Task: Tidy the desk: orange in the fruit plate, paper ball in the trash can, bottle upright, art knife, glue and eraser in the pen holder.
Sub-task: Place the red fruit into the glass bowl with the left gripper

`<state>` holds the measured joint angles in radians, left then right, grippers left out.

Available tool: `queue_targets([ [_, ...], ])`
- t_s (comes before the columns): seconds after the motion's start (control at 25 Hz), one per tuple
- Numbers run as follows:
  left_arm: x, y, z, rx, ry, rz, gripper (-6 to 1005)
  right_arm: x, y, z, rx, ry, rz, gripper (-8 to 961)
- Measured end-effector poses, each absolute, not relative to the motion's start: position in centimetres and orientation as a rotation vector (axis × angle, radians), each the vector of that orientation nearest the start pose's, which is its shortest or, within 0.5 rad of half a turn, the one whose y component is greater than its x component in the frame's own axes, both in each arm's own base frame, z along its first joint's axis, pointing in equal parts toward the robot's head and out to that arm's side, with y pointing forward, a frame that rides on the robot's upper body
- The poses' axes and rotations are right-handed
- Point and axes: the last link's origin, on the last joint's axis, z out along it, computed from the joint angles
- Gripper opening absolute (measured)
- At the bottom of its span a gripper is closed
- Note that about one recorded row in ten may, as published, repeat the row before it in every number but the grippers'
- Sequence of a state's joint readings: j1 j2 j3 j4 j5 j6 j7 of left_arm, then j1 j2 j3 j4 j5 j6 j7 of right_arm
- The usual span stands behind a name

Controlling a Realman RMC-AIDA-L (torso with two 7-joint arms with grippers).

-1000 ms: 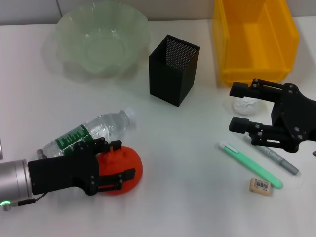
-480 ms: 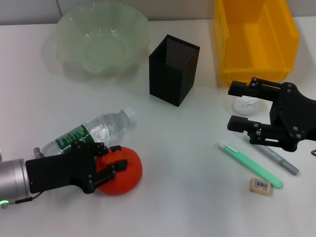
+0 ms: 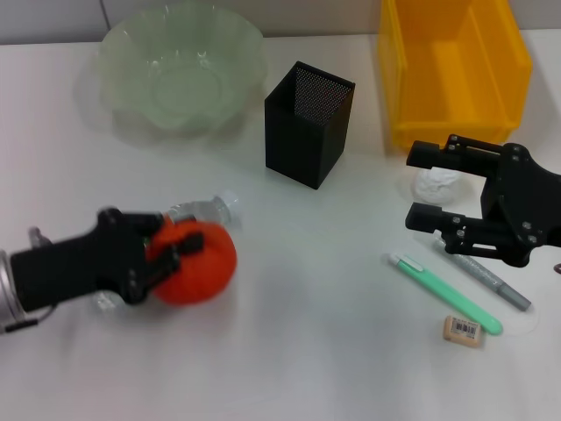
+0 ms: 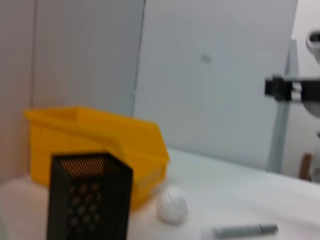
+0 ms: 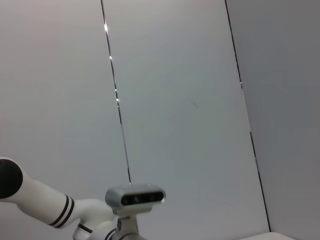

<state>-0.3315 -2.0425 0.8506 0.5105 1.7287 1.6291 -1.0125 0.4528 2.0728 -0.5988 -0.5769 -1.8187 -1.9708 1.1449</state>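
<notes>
Between the left hand's [image 3: 171, 254] fingers, 1 orange [image 3: 195, 262] sits clamped, covering 1 bottle [image 3: 209, 210] lying with cap toward the pen holder [image 3: 307, 124]. Right hand [image 3: 429, 189] hovers spread around 1 paper ball [image 3: 441, 185] on the desk [image 3: 316, 307].

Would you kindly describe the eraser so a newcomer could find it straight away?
Start at the yellow trash can at the table's far right and come toward the near edge, past the right gripper. The eraser lies beside the green pen's near end: a small beige block with a barcode sticker.
</notes>
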Motion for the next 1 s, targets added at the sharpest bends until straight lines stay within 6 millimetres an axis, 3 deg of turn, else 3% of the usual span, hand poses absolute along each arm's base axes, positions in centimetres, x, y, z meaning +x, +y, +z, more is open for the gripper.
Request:
queue_targets([
  [0.24,-30.1,28.1,0.7,-2.466,-0.361,-0.889,151,24.8,27.3,2.6,-2.701,0.289,1.266,715],
  [0.44,-29.7,30.9,1.7,-2.27,-0.312,-0.912,132,25.2,27.0,2.7,-2.685,0.309,1.267,715],
  [0.72,-26.1,37.7,1.2,-2.221,-0.268,-0.814,88,26.1,26.2,2.8,-2.636,0.352,1.273,716],
  [0.76,-24.9,39.9,0.7,-2.193,-0.304,-0.781,88,26.2,26.1,2.8,-2.635,0.356,1.273,716],
  [0.8,-24.9,39.9,0.7,-2.193,-0.304,-0.781,88,26.2,26.0,2.8,-2.634,0.359,1.274,716],
  [1.0,-23.2,44.0,-0.3,-2.124,-0.388,-0.658,86,26.2,26.0,2.8,-2.634,0.359,1.275,716],
])
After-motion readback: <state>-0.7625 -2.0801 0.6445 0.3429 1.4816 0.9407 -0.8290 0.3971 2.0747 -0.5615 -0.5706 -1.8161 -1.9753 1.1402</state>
